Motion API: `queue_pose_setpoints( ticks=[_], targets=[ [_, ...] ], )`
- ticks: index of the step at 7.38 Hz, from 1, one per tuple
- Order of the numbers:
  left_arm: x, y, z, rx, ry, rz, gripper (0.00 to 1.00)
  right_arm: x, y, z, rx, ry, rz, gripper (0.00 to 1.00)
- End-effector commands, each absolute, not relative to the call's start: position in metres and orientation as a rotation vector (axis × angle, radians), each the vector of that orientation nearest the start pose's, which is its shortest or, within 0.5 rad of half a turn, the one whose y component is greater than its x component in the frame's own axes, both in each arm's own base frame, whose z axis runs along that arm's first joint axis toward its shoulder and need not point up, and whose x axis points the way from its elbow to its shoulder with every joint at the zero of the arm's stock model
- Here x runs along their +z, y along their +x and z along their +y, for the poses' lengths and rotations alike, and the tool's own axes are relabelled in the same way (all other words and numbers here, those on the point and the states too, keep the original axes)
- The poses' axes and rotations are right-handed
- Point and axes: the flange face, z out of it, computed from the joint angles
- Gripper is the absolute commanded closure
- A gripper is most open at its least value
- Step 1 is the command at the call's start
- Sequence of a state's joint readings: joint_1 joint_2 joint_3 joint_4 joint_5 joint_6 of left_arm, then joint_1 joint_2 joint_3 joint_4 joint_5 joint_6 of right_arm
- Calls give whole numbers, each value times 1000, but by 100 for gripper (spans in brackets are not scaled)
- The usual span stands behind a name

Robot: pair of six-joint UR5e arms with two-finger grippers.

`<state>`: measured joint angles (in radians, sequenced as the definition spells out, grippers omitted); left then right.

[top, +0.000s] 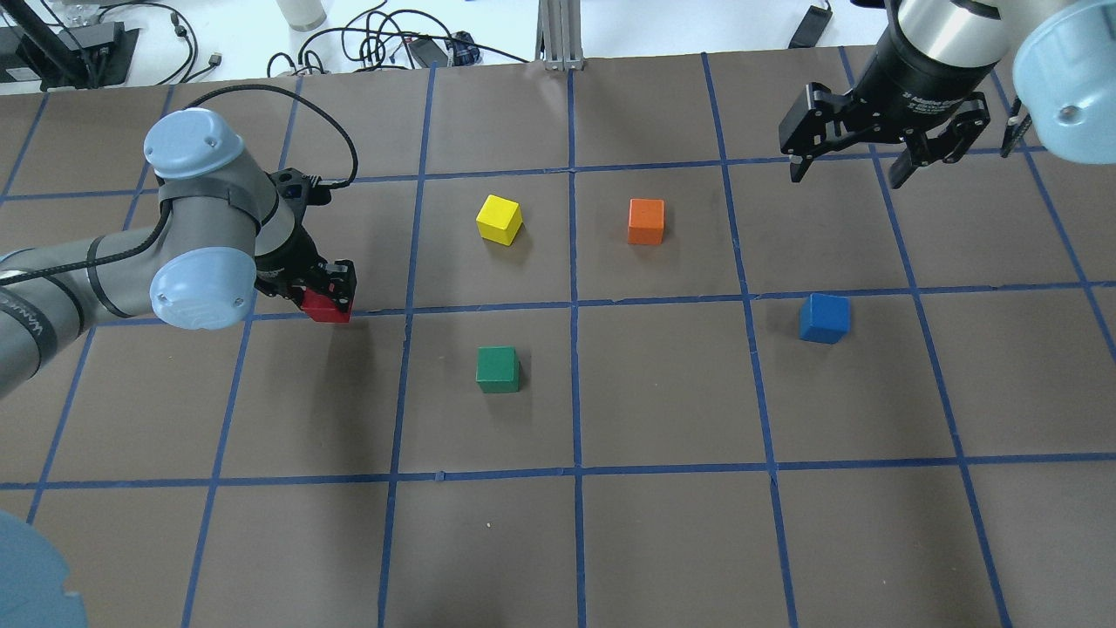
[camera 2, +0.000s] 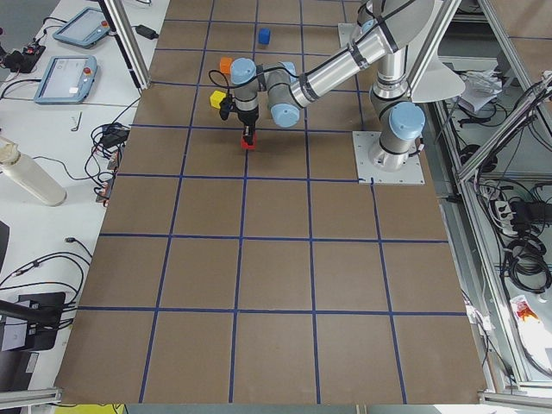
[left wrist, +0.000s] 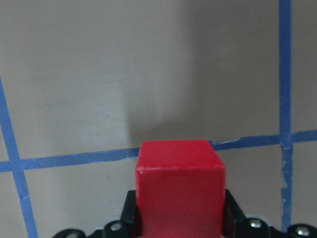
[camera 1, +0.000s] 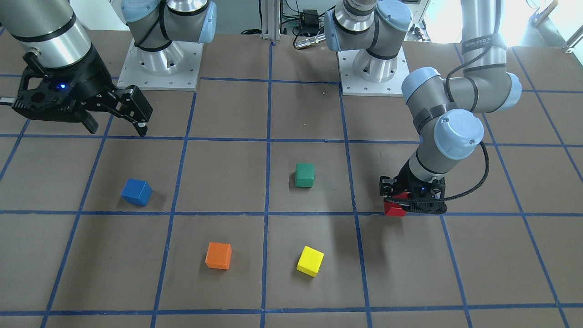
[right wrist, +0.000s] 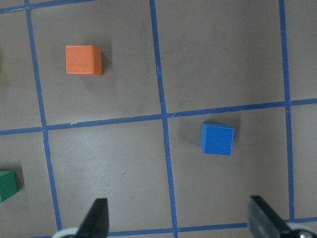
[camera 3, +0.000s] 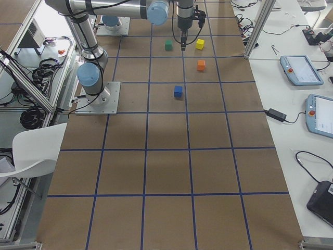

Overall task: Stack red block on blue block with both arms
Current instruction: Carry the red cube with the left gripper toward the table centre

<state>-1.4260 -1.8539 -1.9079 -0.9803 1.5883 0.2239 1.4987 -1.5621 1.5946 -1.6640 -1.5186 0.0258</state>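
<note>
1. Brown table (top: pixel 663 541) with a blue tape grid and five small cubes spread out on it. Cables and desks sit past the far edge.
2. Your left gripper (top: pixel 330 292) is clamped on the red block (top: pixel 324 310), low over a tape line on the robot's left side. The block hangs clear of the table.
3. The blue block (top: pixel 824 317) lies flat on the table, well apart on the robot's right and turned a bit against the grid. From the red block the way there runs straight across to the right. The green cube (top: pixel 498 369) sits near that line on the robot's side, with the yellow cube (top: pixel 500 218) and orange cube (top: pixel 646 221) on the far side.
4. Your right gripper (top: pixel 846 177) is the nearer one to blue by a lot. It hangs above the table just beyond blue, jaws wide and empty. In its wrist view blue lies ahead of the fingers, within their span.
5. Red looks matte with crisp edges and sits square in the jaws, its outer half poking out free.
6. My guess: you'll want a hand-over around mid-table, so lift clear of green first.
</note>
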Motion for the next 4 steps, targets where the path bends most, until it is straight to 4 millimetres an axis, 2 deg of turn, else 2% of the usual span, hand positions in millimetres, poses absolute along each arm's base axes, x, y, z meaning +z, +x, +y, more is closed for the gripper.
queue_pose_setpoints(
  ticks=[1,2,3,4],
  targets=[
    [280,-136,-560,48,118,3129,95,481,102,-510,-102,144,3088,0],
    [300,-184,-564,-21,166,3147,95,481,102,-510,-102,142,3088,0],
    [318,-214,-565,-60,189,3157,95,481,102,-510,-102,140,3089,0],
    [323,-257,-557,-52,120,3249,95,481,102,-510,-99,135,3090,0]
  ],
)
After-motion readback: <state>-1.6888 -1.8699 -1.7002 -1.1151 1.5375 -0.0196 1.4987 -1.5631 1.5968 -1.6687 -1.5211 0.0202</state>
